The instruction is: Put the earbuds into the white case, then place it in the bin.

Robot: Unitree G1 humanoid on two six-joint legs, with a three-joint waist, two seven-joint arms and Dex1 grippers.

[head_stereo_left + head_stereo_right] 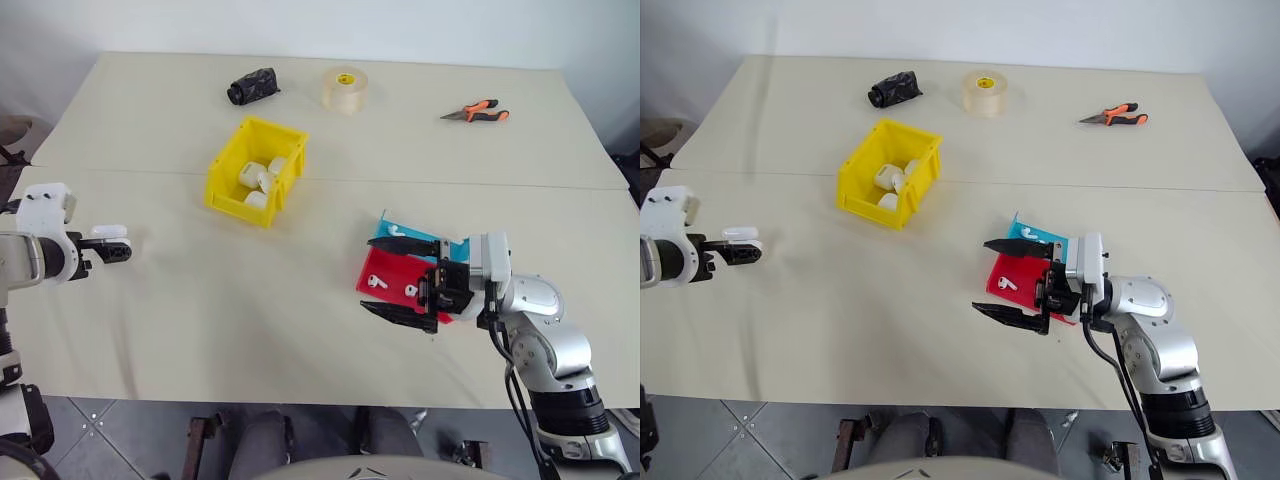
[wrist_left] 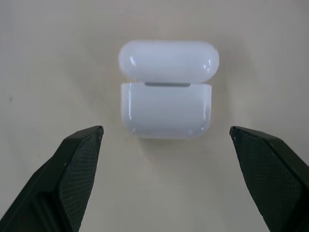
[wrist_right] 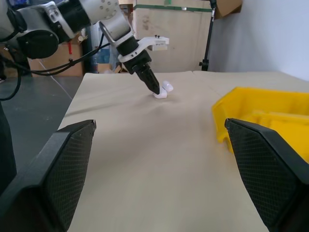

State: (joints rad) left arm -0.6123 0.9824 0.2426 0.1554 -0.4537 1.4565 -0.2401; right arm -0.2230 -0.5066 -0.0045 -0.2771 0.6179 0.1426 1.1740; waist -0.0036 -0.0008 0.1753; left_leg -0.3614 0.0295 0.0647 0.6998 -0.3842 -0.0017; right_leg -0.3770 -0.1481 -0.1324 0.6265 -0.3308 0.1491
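table [image 1: 300, 320]: you are working over a wide beige top; everything sits on it.
bin [image 1: 226, 178]: the yellow bin is sitting mid-table, toward the far side, well apart from both arms. several white cases are already lying inside it.
tray [image 1: 392, 266]: a flat red-and-blue tray is lying near the right gripper, partly behind it.
right gripper [image 1: 403, 278]: it is hanging over the tray with jaws spread wide, pinching nothing.
left gripper [image 2: 166, 137]: it is hovering at the left edge of the table, jaws spread wide, empty. the wrist view is showing the case between the two fingers but apart from both.
white case [image 2: 165, 92]: it is resting on the table under the left gripper, lid hinged open.
earbuds [image 1: 374, 282]: you are seeing three on the tray, two on the red part and one on the blue, none in the case yet.
risk, grip: if you close now, the glossy rounded case is likely to squirt out or tip, since the fingers are not yet down around it.
risk, lid: squeezing across the open lid could snap it shut before any earbud is in.
risk, earbuds: the right jaws are broad against such tiny pieces; you could knock one off the tray.
hard to tell: the inside of the case is facing away, so its wells are hidden; the count of cases in the bin is unclear; the tray's near edge is hidden by the right gripper.
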